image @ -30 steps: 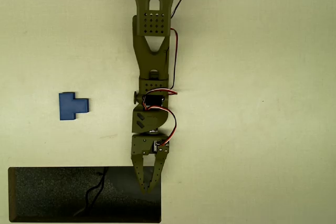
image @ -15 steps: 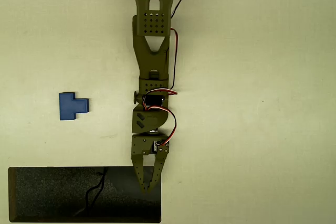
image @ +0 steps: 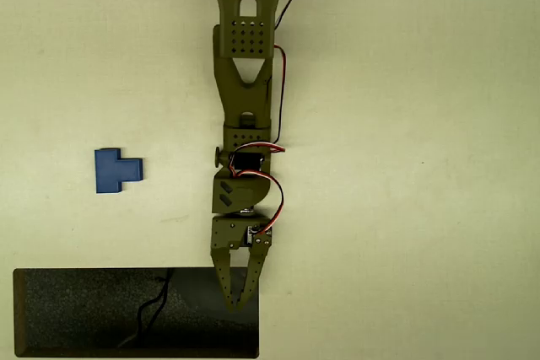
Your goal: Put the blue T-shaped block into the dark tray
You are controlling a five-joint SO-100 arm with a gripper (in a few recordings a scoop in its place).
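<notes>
In the overhead view the blue T-shaped block (image: 116,170) lies flat on the pale table at the left, its stem pointing right. The dark tray (image: 84,314) sits along the bottom left, speckled black with a raised rim, and holds nothing. My olive-green arm reaches down the middle of the picture. Its gripper (image: 239,303) hangs over the tray's right end, fingertips together in a point, shut on nothing. The block is well to the left of the gripper and above the tray.
Red and black wires run along the arm (image: 245,82). Dark wavy lines run across the tray floor. Bare pale table surrounds the block and stretches over the whole right half.
</notes>
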